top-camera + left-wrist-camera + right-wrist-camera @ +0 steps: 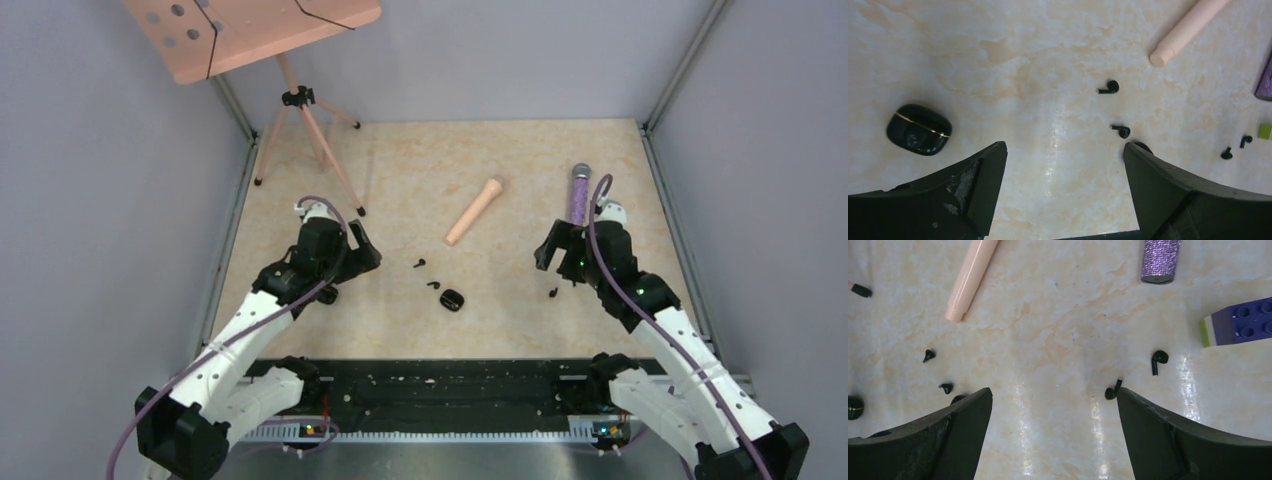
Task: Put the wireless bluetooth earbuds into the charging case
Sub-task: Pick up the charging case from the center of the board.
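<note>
**Top view.** Both my tools hang over a beige, marbled surface (500, 160). My left tool (362, 250) is toward the left edge and my right tool (548, 255) toward the right edge. Each is spread wide and holds nothing.

The charging case (451, 299) sits about midway between the left and right edges, nearer the near edge. It is too small here to tell whether its lid is up. Two earbuds (433, 284) lie loose just beyond it, not touching it. A lone earbud (553, 293) lies by my right tool. I judge that nothing is seated, so every pick and every placement is left to do.

A peach rod (475, 210) lies mid-surface, and a glittery purple cylinder (580, 190) lies toward the right edge. A tripod (300, 120) carrying a peach board stands at the far left corner. Plain grey walls and metal posts close the space in.

**Left wrist view.** My fingers (973, 185) stand wide apart over bare surface. A closed black pebble with a gold line (919, 129) lies to the left; it is a look-alike, not the case. The two loose buds lie ahead. The case shows only as a sliver above one finger.

**Right wrist view.** My fingers are wide apart again. One bud (1112, 391) lies just beside a fingertip and another bud (1159, 360) lies near it. A purple block (1238, 322) sits toward the right. The surface is glossy, with streaks of reflected light.
</note>
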